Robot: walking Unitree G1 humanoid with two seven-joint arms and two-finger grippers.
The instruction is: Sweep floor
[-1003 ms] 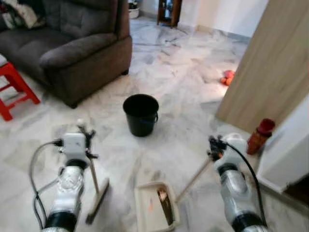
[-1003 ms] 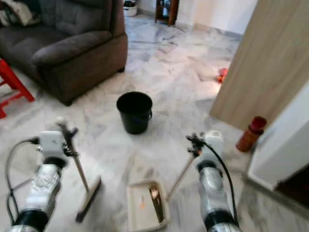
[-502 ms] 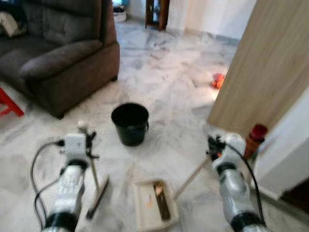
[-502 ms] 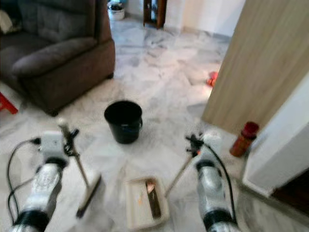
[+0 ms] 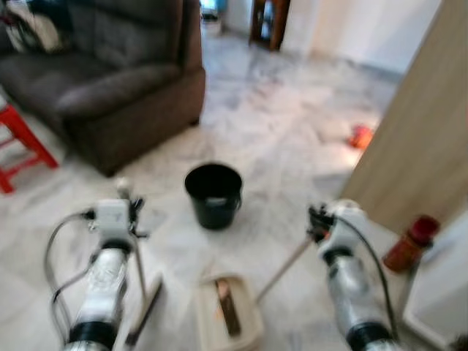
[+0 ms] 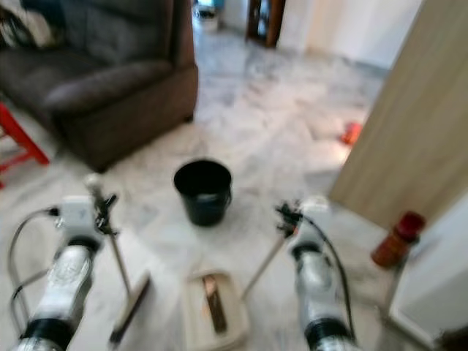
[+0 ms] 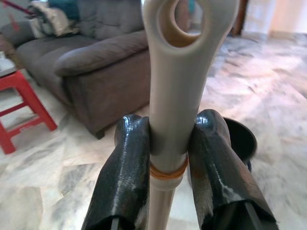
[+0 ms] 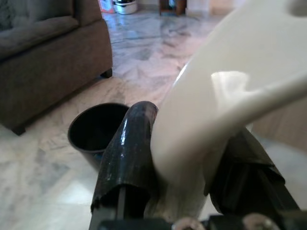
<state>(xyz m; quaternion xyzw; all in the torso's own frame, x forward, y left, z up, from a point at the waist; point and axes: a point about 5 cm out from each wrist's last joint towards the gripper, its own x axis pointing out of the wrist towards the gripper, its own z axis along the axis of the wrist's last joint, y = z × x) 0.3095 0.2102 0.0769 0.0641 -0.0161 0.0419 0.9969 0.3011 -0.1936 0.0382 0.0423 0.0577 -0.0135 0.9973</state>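
Left hand [image 7: 168, 158]: I am pinching the broom [image 5: 146, 318] handle, head on floor. Right hand [image 8: 184, 158]: pinching the dustpan [image 5: 228, 316] handle, pan loaded, just short of the black bucket [image 5: 213, 194]. Risk: tilting spills debris before reaching it.

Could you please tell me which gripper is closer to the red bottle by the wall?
Right. The right gripper, holding the dustpan handle, is beside the red bottle; the left gripper is across the floor.

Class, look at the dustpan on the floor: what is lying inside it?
Inside the dustpan lies a dark brownish strip of debris. The blur hides what it is, and whatever lies under it is covered.
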